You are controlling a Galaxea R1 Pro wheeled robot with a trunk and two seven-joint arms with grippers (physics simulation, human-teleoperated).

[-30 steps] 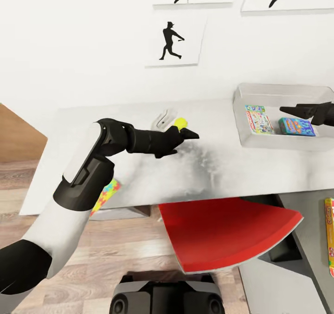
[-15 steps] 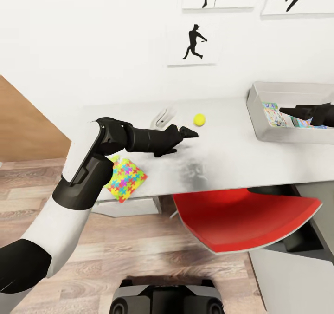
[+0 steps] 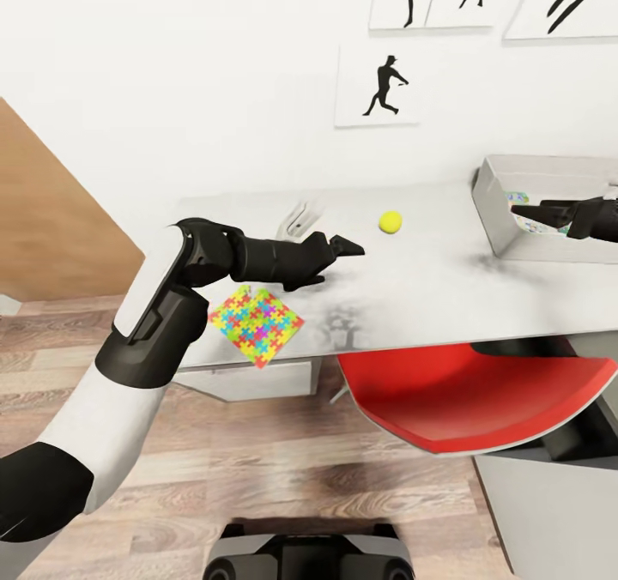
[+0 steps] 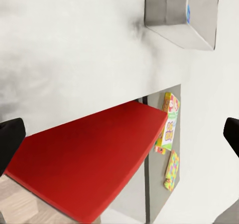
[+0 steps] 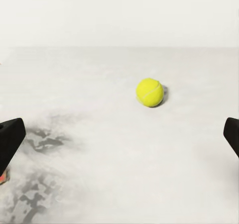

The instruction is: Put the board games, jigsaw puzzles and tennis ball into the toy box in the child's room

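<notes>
The tennis ball (image 3: 391, 221) (image 5: 150, 92) lies on the light-grey table (image 3: 429, 280). My left gripper (image 3: 348, 244) (image 4: 121, 139) hovers just short of the ball, open with nothing between its fingers. One jigsaw puzzle (image 3: 256, 323) lies at the table's front edge under my left forearm. The toy box (image 3: 549, 250) (image 4: 169, 10) stands at the right, and a board game (image 3: 518, 197) peeks out inside it. My right gripper (image 3: 532, 214) (image 5: 121, 137) is above the box, open and pointing toward the ball. The long Skip-Bo box (image 4: 169, 122) and a second puzzle (image 4: 172, 169) lie on the dark-grey section.
A red chair (image 3: 472, 400) (image 4: 89, 159) is pushed under the table's front edge, close to my base. The white wall behind the table carries silhouette pictures (image 3: 382, 87). A brown panel (image 3: 51, 220) stands at the left, above wooden floor (image 3: 257, 460).
The whole view has shifted, so the table's things sit further right in the picture. The puzzle has come out from under my left arm, and the ball is now clear of the left gripper's tip.
</notes>
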